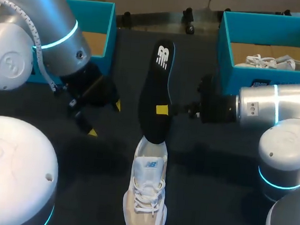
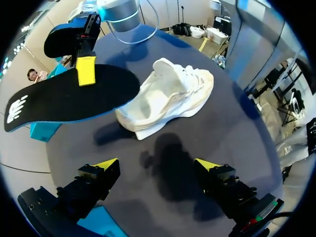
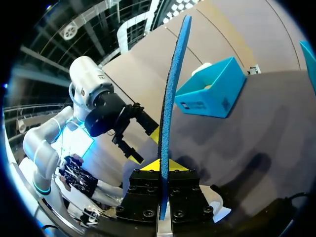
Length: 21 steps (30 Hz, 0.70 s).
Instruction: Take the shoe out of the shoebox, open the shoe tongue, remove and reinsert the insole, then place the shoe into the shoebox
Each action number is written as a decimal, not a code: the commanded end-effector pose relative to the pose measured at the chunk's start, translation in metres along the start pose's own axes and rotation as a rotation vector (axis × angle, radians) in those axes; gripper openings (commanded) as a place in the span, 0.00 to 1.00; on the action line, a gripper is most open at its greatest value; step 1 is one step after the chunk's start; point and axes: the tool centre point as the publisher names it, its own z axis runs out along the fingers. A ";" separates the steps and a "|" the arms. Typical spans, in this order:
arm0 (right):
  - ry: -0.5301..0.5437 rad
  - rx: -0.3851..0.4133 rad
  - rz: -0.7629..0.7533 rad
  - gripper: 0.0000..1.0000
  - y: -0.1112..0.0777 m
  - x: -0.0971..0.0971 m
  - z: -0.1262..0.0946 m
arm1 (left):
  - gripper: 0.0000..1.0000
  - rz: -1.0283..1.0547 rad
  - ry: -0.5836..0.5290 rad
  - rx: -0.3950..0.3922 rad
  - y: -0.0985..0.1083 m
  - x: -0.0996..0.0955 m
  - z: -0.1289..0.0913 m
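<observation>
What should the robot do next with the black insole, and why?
Probably lower the insole toward the opening of the shoe. The right end effector grips the insole clear above the shoe, and the left end effector is open nearby.

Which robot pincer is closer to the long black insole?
Right. The right pincer is shut on the insole, holding it up in the air. The left pincer is open, off to the insole's side, not touching it.
</observation>
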 end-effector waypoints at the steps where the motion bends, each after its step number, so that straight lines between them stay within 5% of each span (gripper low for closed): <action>1: 0.008 -0.032 -0.023 0.00 -0.007 -0.005 0.009 | 1.00 -0.049 0.026 0.001 0.000 0.001 0.014; 12: 0.006 -0.031 -0.140 0.00 -0.019 -0.006 0.017 | 1.00 -0.125 0.142 0.046 -0.002 0.015 0.054; 21: 0.006 -0.031 -0.140 0.00 -0.019 -0.006 0.017 | 1.00 -0.125 0.142 0.046 -0.002 0.015 0.054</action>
